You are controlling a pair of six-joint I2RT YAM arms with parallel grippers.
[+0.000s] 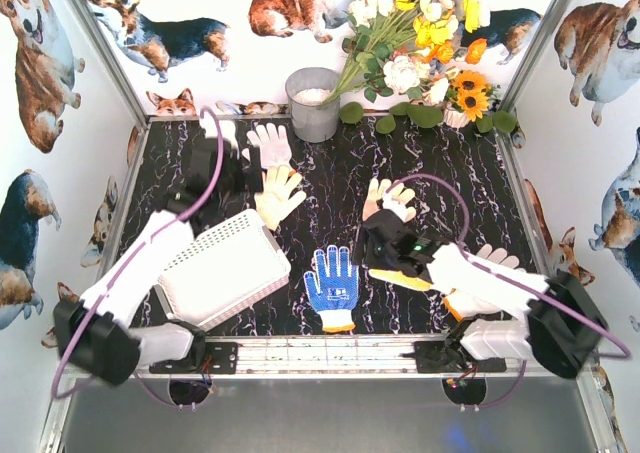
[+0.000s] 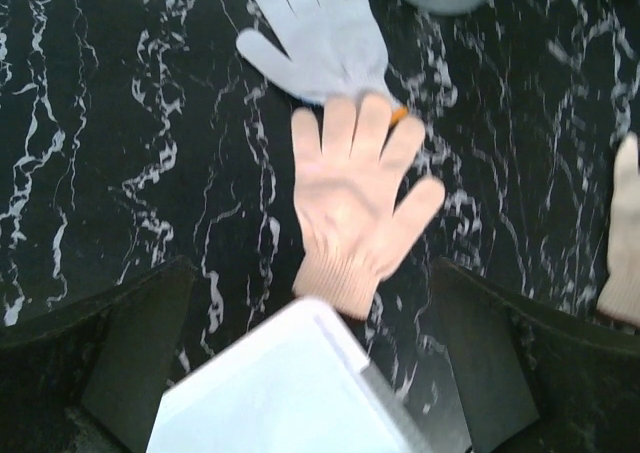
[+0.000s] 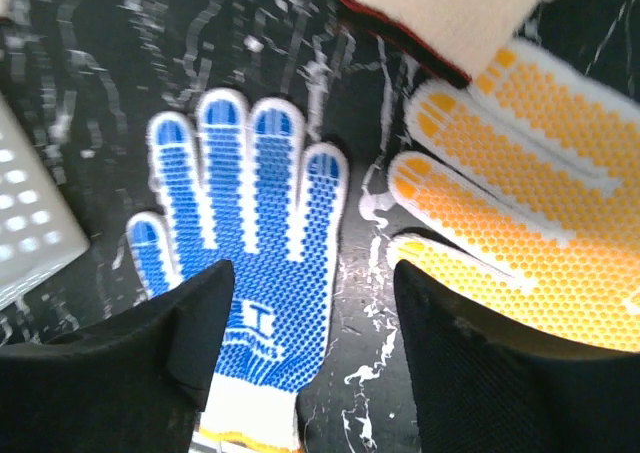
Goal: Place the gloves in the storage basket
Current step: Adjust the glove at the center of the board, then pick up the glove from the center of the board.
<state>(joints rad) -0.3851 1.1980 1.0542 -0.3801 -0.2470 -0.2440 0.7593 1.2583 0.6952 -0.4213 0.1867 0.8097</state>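
The white lattice storage basket (image 1: 225, 268) stands tilted at the front left, and its corner (image 2: 290, 393) shows in the left wrist view. My left gripper (image 1: 225, 173) (image 2: 312, 313) is open above that corner, just short of a cream glove (image 2: 355, 198) (image 1: 278, 195). A white glove (image 2: 320, 38) (image 1: 270, 143) lies beyond it. My right gripper (image 1: 375, 253) (image 3: 310, 323) is open and holds nothing. It hovers between the blue dotted glove (image 3: 250, 233) (image 1: 333, 285) and the yellow dotted glove (image 3: 520, 223) (image 1: 415, 278). Another cream glove (image 1: 388, 199) (image 3: 450, 3) lies just past it.
A grey metal bucket (image 1: 313, 103) and a bunch of flowers (image 1: 420, 43) stand at the back. Walls with dog prints close in the left, right and rear. A metal rail (image 1: 330, 351) runs along the front edge. Pale glove fingers (image 1: 497, 258) show beside my right arm.
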